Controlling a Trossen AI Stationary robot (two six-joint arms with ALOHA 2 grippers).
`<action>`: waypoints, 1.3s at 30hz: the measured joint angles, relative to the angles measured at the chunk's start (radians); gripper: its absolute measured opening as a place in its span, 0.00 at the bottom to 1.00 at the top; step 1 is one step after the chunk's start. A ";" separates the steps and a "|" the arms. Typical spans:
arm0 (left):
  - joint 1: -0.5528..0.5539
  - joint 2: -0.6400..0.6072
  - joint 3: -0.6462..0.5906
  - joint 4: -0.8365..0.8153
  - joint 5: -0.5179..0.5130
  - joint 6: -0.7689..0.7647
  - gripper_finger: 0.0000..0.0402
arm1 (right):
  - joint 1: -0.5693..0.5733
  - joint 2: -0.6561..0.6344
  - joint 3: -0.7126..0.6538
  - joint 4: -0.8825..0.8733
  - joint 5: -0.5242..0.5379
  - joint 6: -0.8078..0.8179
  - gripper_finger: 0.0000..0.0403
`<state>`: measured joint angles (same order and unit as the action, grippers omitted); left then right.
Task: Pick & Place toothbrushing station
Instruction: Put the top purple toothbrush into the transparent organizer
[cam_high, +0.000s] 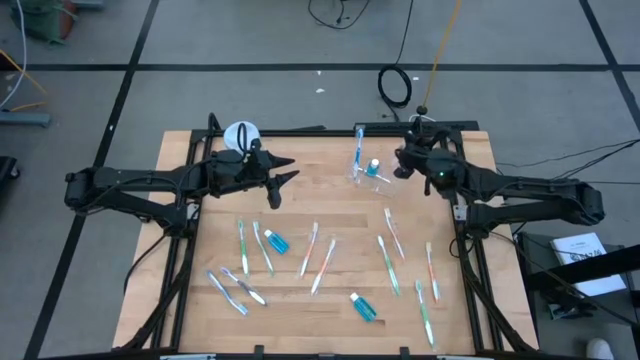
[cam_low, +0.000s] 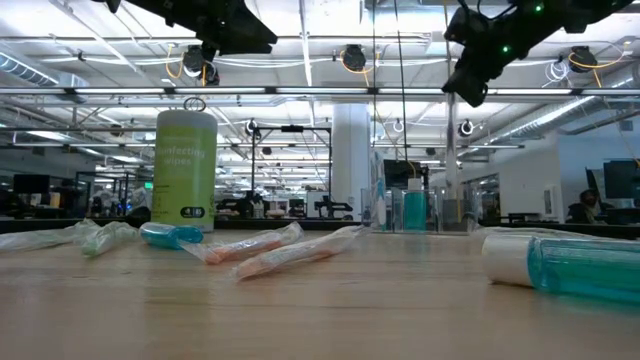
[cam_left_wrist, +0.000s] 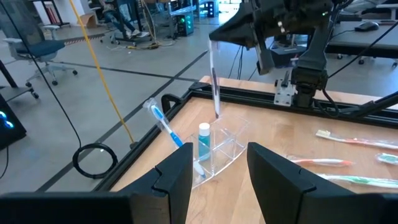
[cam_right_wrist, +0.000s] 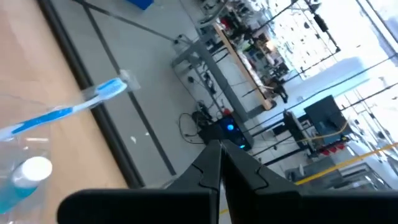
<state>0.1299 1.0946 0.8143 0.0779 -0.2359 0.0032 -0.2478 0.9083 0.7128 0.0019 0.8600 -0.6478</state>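
Canister (cam_high: 241, 134): partly hidden under the left arm in the high view.
Mouthwash bottle (cam_low: 575, 265): cut off by the low view's edge.
Canister label (cam_low: 185, 157): print partly readable.

Light-green wipes canister (cam_low: 186, 170) stands upright on the wooden table (cam_high: 330, 310)

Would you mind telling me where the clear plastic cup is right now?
In the high view, the clear plastic cup stands near the table's far edge, right of centre, beside the right claw.
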 joint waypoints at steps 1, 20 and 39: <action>0.000 0.000 0.000 0.000 0.000 0.000 0.40 | 0.000 0.003 0.000 -0.005 0.000 0.005 0.00; 0.000 0.000 0.000 -0.001 0.001 0.000 0.40 | 0.007 -0.005 0.000 0.077 0.003 0.008 0.00; 0.000 0.000 0.000 -0.001 0.000 0.001 0.40 | 0.040 -0.006 0.000 -0.221 -0.003 0.261 0.00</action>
<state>0.1295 1.0950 0.8143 0.0772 -0.2356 0.0040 -0.2073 0.9020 0.7124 -0.2193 0.8566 -0.3865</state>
